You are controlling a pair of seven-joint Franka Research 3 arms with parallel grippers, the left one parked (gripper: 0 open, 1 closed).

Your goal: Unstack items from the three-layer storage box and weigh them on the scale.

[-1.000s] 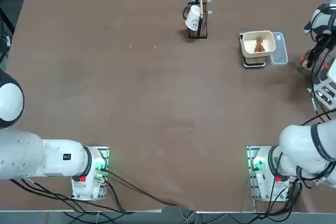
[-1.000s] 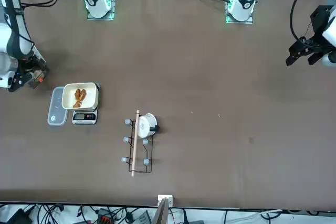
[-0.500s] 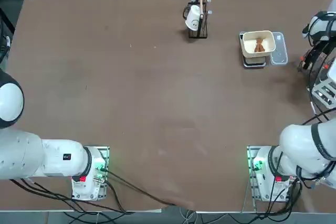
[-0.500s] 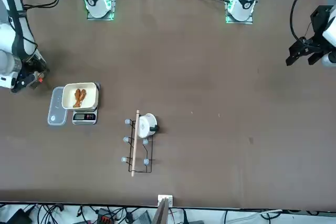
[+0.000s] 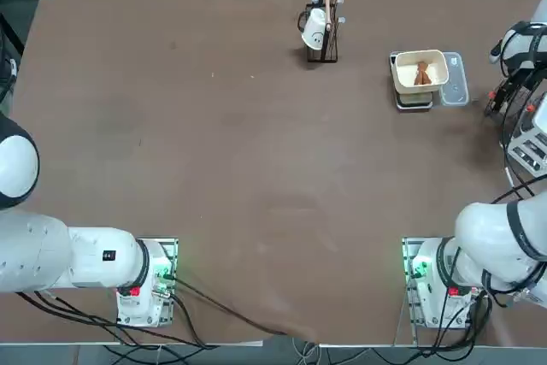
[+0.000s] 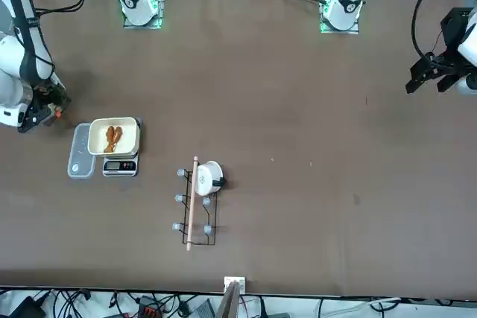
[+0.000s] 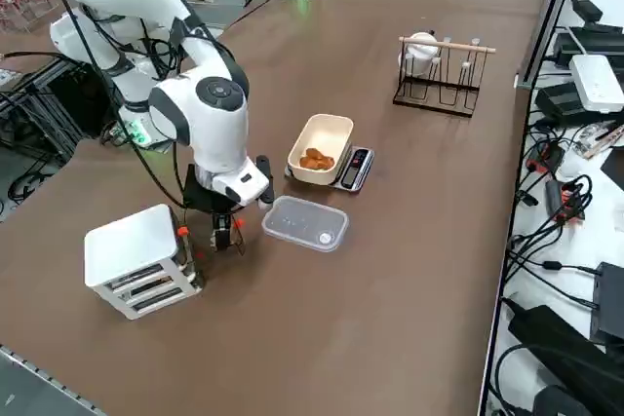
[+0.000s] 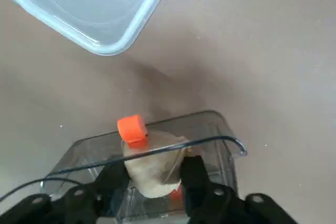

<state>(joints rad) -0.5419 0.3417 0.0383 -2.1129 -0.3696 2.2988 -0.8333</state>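
Note:
My right gripper (image 8: 152, 174) reaches into a clear drawer (image 8: 212, 124) with an orange knob (image 8: 131, 128). Its fingers (image 8: 191, 171) press both sides of a cream-white item (image 8: 149, 169). In the right side view the gripper (image 7: 226, 233) hangs low beside the white three-layer storage box (image 7: 136, 258). The scale (image 7: 355, 169) carries a cream bowl (image 7: 322, 139) with brown items (image 7: 314, 159) in it. A translucent plate (image 7: 304, 223) lies between the gripper and the scale. The bowl (image 5: 420, 70) also shows in the top view.
A black wire stand (image 7: 441, 73) with a white cup (image 7: 422, 46) stands farther along the table beyond the scale. The table edge runs close behind the storage box. Cables and devices (image 7: 585, 75) lie off the table's far side.
The right arm's wrist has shifted slightly at the table's edge near the storage box. The bowl, scale and plate have not moved.

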